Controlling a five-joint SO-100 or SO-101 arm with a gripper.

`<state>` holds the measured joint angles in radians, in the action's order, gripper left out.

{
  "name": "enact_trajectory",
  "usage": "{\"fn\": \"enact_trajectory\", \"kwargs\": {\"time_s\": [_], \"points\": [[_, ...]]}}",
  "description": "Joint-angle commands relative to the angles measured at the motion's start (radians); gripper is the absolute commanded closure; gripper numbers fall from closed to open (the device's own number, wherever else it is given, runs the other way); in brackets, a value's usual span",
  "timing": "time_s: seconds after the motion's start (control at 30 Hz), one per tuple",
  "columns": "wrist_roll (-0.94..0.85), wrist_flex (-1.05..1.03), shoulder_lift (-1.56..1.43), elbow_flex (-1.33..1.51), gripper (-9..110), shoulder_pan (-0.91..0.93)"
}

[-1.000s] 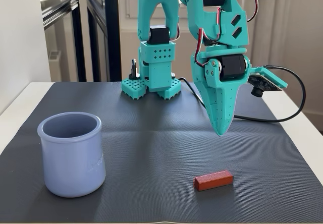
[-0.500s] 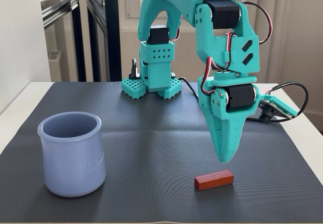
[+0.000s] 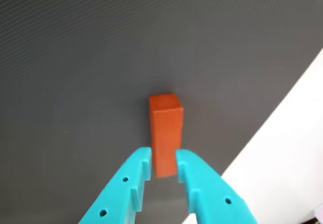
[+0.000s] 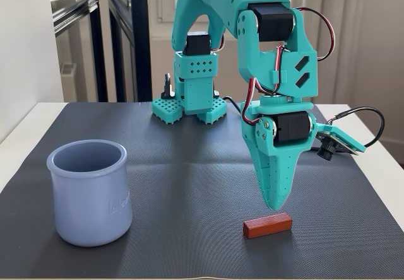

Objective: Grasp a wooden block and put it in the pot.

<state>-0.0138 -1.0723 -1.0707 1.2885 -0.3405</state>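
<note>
One wooden block (image 3: 165, 133) between tool (image 3: 164, 164) tips.

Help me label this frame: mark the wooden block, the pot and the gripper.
wooden block (image 4: 267, 225): fixed view, middle of its long side.
pot (image 4: 90, 205): fixed view, front wall.
gripper (image 3: 164, 163): wrist view, between the fingertips.

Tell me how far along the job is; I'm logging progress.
Done: the gripper is lined up over the wooden block, fingers either side of its near end in the wrist view. In hand: closing on it; the block lies on the mat. Left: lift, carry and drop it into the pot, which looks empty.
</note>
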Motion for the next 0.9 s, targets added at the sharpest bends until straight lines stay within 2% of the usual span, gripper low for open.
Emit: {"fn": "enact_trajectory", "kwargs": {"time_s": [0.0,0.77,0.87], "points": [[-0.002,-0.032,-0.009,-0.038,92,0.009],[0.006,-0.037,0.15,-0.186,91,0.025],[0.006,-0.038,0.149,-0.186,95,0.025]]}}
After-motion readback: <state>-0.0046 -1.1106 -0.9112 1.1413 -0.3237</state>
